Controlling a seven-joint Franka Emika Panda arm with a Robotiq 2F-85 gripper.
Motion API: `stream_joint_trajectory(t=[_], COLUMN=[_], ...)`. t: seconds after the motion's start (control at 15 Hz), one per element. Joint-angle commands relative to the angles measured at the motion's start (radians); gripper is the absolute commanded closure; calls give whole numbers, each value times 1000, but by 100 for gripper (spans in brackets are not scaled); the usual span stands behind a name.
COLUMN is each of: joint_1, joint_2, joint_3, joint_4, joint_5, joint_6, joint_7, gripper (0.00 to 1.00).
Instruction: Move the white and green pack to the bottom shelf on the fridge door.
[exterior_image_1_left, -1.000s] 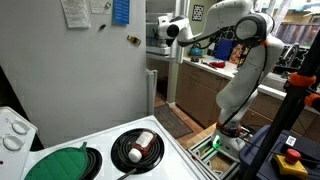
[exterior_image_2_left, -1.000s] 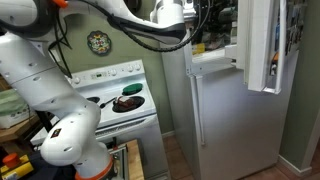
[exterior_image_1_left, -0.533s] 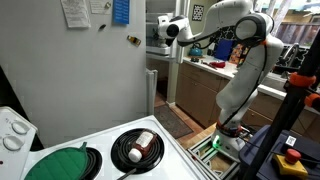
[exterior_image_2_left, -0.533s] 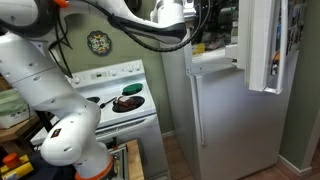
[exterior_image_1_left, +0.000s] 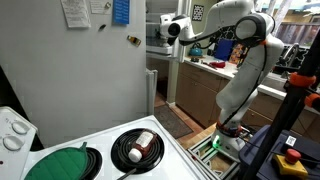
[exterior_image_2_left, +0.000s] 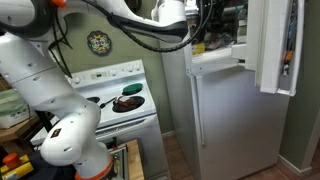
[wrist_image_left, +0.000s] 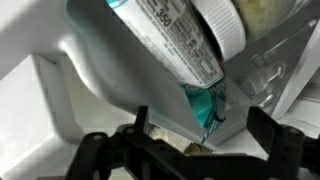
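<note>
In the wrist view the white and green pack (wrist_image_left: 150, 60) fills the middle of the picture and lies tilted inside the upper fridge compartment, its green corner pointing down. My gripper (wrist_image_left: 200, 122) is open, one finger on each side of that corner, and I see no contact. In both exterior views my gripper (exterior_image_1_left: 160, 30) (exterior_image_2_left: 192, 22) reaches into the top compartment, where the pack itself is hidden. The open fridge door (exterior_image_2_left: 278, 50) hangs at the right with items on its shelves.
A jar with a white lid (wrist_image_left: 215, 20) lies next to the pack. The closed lower fridge door (exterior_image_2_left: 220, 120) is below my arm. A white stove (exterior_image_1_left: 120, 150) carries a burner with a red bottle on it (exterior_image_1_left: 138, 147) and a green mat (exterior_image_1_left: 60, 163).
The open fridge door has swung a little to the right in an exterior view. My arm and gripper have not visibly moved.
</note>
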Motion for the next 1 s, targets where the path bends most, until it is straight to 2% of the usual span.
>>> stream_joint_trajectory(t=[0.0,0.27,0.53,0.6,0.93], joint_1=[-6,5,27,95,156], joint_2=[-28,-48,-90,-97,-206], joint_3=[-20,-18,-4,-52,-60], joint_4=[6,-11,-46,-49,-95], joint_5=[34,169,416,459,656], joint_6=[10,-19,-121,-157,-300], joint_7=[-13,-57,-144,-180,-337], gripper=[0,0,0,0,0])
